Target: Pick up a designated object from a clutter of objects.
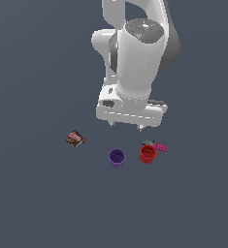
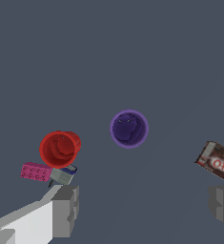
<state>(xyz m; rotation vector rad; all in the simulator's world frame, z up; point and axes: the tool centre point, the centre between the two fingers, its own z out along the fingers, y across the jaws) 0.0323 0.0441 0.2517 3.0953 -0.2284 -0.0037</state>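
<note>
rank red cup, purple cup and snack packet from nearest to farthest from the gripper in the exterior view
Measured from the gripper:
1. Purple cup, just below it; red cup, toward the exterior view's right. Too close to call.
2. Snack packet, off alone on the exterior view's left.

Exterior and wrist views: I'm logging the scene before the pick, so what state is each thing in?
Red cup: upright, mouth up, empty, not held.
Purple cup: upright, mouth up, empty, standing alone.
Snack packet: lying flat, apart from the rest.
Pink brick: lying flat beside the red cup.
Blue-grey piece: lying by the brick.
Gripper: open, above the things, holding nothing.
</note>
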